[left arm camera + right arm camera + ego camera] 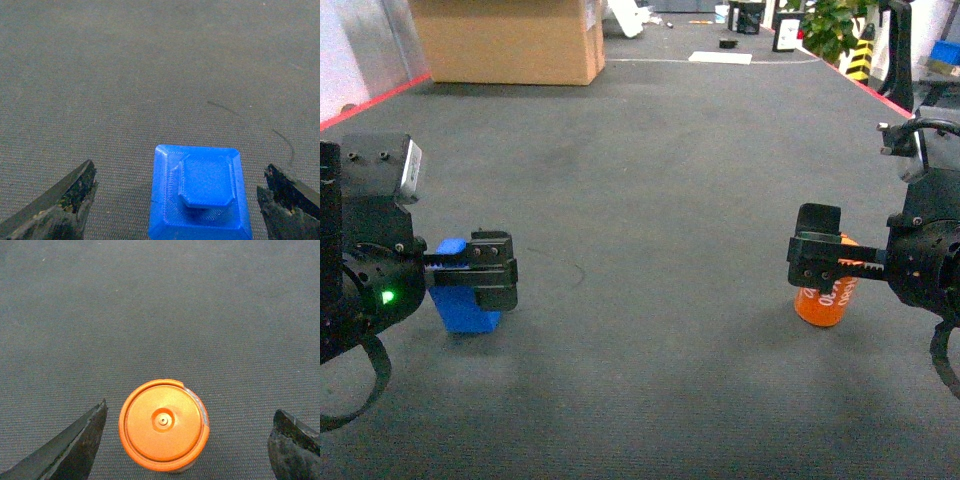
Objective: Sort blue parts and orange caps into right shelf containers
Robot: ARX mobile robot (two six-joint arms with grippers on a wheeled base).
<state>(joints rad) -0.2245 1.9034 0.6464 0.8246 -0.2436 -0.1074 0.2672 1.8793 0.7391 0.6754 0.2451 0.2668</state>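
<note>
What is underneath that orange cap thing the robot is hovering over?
The orange cap sits on an orange container with white lettering, standing on grey carpet. Its contents are hidden by the cap.

— What sat on the left of the floor?
— A blue part (463, 305), a bright blue block with bevelled top edges and a raised, chamfered square boss on top, standing upright on the dark carpet.
— And on the right?
— An orange cap (825, 295), round, with a small central nub and white lettering on its side, also upright, well apart from the blue one.
</note>
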